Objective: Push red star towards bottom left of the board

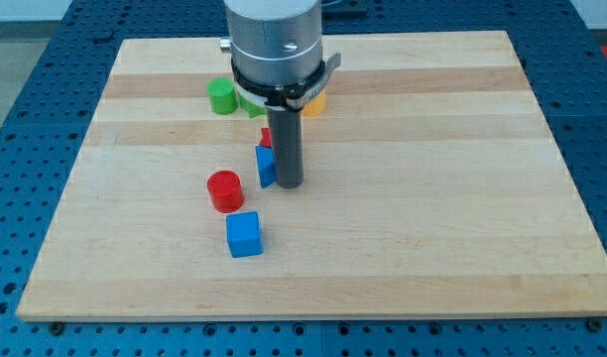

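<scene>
Bare of any load, my tip (290, 184) touches the right side of a blue block (266, 166); a mostly hidden red block (267, 136) sits just above.

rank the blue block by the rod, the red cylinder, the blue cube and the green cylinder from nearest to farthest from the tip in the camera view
1. Blue block, touching my tip on its left.
2. Red cylinder, further left.
3. Blue cube, toward the view's bottom left.
4. Green cylinder, toward the view's top.
</scene>
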